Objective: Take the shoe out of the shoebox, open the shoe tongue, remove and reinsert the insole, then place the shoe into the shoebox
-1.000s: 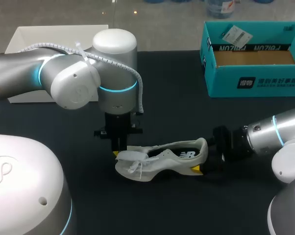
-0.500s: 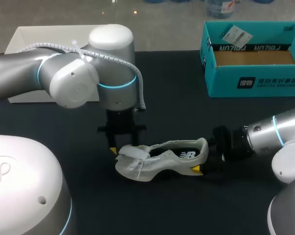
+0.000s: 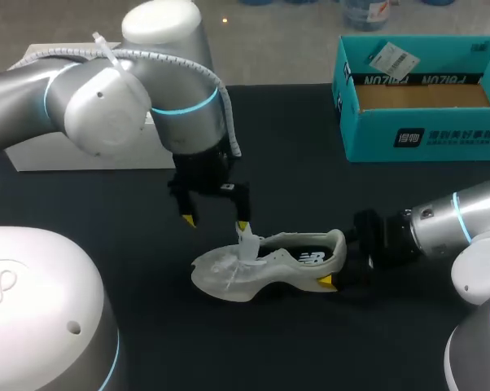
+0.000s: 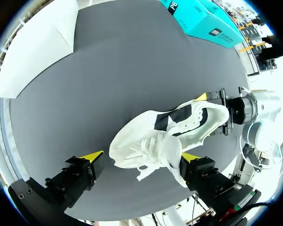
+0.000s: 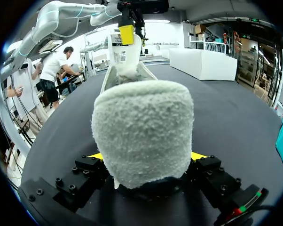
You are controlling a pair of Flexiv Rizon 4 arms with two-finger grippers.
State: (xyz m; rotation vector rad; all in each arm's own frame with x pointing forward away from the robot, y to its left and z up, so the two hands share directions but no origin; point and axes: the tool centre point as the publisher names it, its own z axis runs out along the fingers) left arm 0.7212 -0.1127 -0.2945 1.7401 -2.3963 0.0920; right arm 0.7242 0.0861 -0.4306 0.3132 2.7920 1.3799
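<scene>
Shoe [image 3: 265, 265] lay on the table [image 3: 310, 171], outside the box [image 3: 424, 140]. Right gripper [image 5: 146, 156] clamped its heel, likely to steady it. Left gripper [image 3: 215, 221] hung open over the raised tongue [image 3: 247, 241].

We see our left claw [image 4: 140, 157] over the dark tabletop [image 4: 80, 99], its yellow-tipped fingers [image 4: 91, 157] spread wide. The white shoe [image 4: 176, 129] lies between and ahead of them, toe end nearest us, its loose laces [image 4: 148, 151] in a tangle. The lifted tongue [image 4: 173, 159] touches one finger; the other finger stands clear. Our right claw [image 4: 214, 113] is at the heel, one yellow tip showing beside it. The teal shoebox [image 4: 202, 21] sits at the far edge, well apart, and a white box [image 4: 33, 52] lies off to one side.
</scene>
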